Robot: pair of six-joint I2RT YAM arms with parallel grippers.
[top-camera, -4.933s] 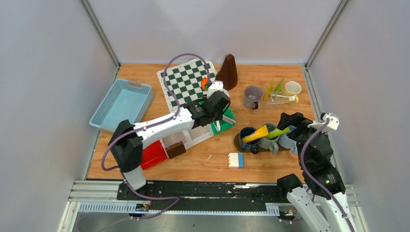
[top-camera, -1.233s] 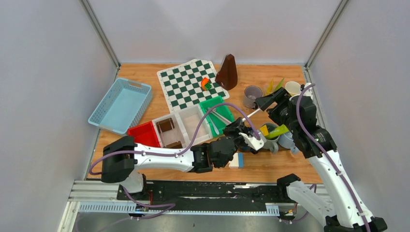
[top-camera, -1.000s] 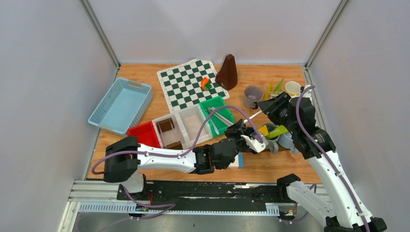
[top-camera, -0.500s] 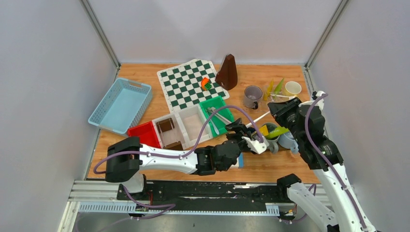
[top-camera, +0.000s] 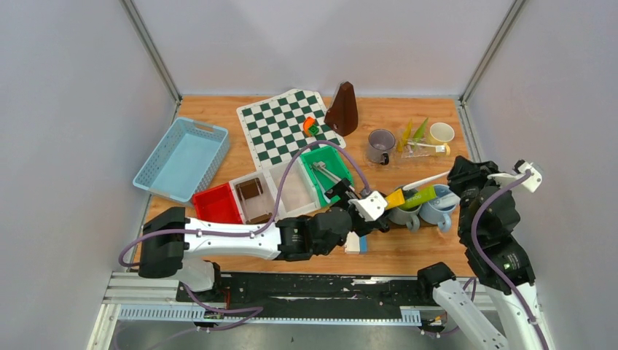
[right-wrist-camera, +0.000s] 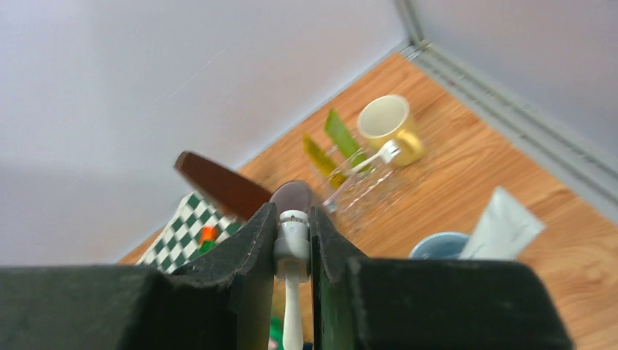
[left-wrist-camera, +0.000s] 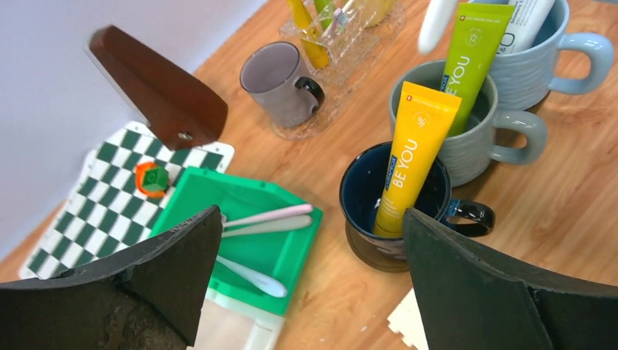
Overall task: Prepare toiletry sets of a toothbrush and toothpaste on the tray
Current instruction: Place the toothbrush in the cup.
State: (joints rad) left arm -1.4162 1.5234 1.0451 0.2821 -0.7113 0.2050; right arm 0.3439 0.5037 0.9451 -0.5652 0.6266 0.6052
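Pinching a slim white toothbrush in the right gripper, jaws nearly closed on its rounded plastic neck, above the mugs at the right of the wooden table. Holding the left gripper spread fully, nothing between its rough black fingers. Looking down between them at a glossy dark blue mug with a flat yellow tube, just beside a faintly ridged grey-green mug with a green tube; behind, a light blue mug.

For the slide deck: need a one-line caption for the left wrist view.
Open left gripper above a dark blue mug with a yellow tube; toothbrushes lie in the green bin.
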